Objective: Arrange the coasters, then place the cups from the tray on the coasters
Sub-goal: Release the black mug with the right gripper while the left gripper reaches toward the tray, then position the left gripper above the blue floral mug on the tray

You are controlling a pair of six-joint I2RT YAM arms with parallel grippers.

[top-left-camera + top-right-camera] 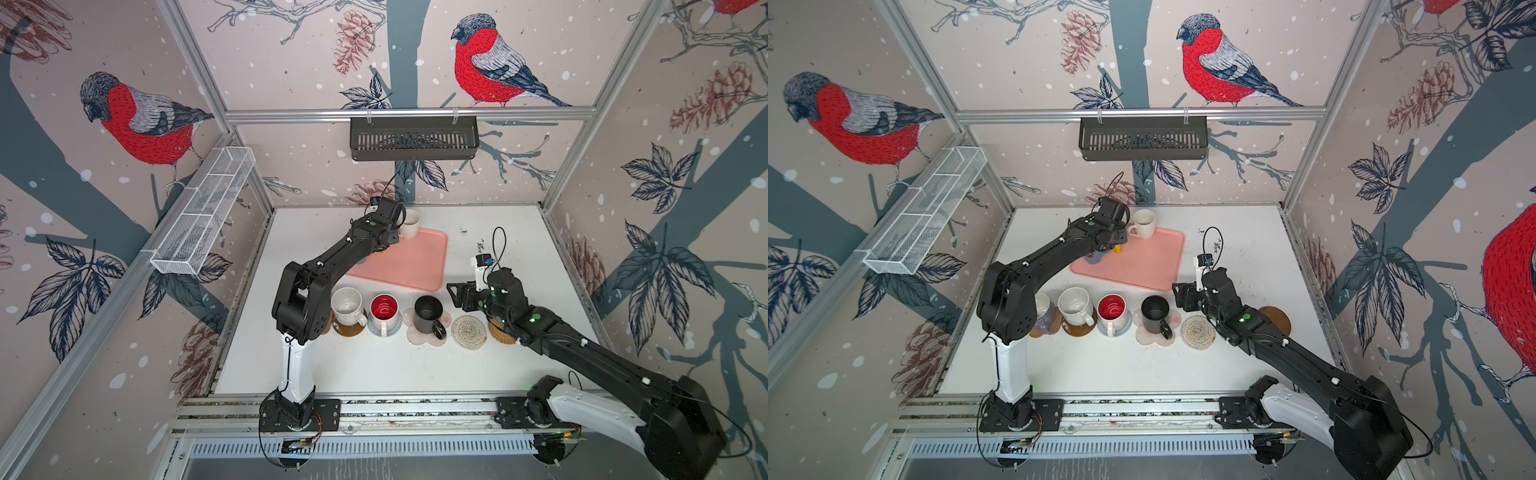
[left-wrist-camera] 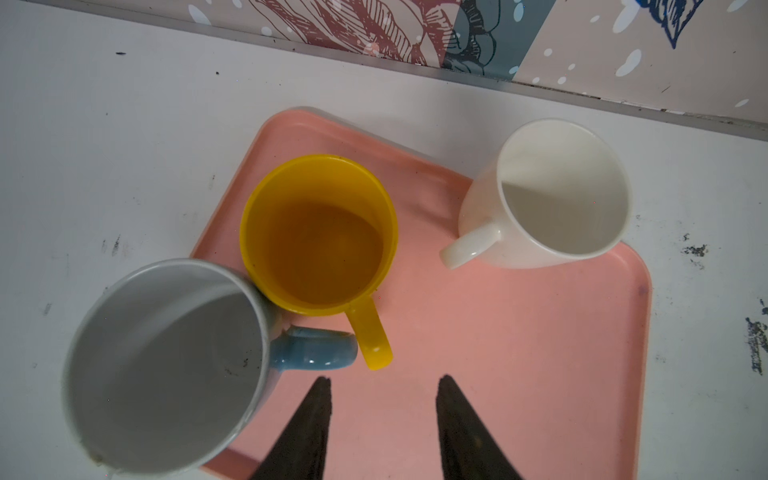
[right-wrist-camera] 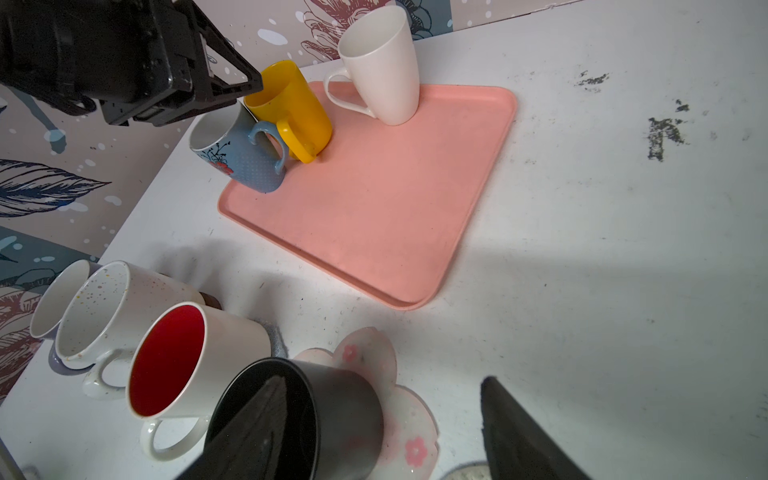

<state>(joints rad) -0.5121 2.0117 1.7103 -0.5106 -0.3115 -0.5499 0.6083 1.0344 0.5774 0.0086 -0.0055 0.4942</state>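
The pink tray (image 2: 519, 353) holds three cups: a yellow one (image 2: 320, 232), a blue-handled one (image 2: 166, 365) leaning against it, and a plain white one (image 2: 552, 195) at the far corner. My left gripper (image 2: 385, 379) hovers over the tray just short of the two handles, jaws apart and empty. In front stands a row. A speckled cup (image 1: 347, 305), a red-inside cup (image 1: 383, 309) and a black cup (image 1: 428, 313) sit on coasters, the black one on the flower coaster (image 1: 419, 338). The cream rope coaster (image 1: 468, 331) lies bare. My right gripper (image 1: 457, 296) hangs open beside the black cup.
A lavender cup (image 1: 1042, 309) stands at the row's left end behind the left arm. The rattan coaster (image 1: 500, 332) and a brown disc (image 1: 1277, 318) lie partly under the right arm. A black slotted basket (image 1: 413, 139) and a white wire basket (image 1: 203, 212) hang on the walls.
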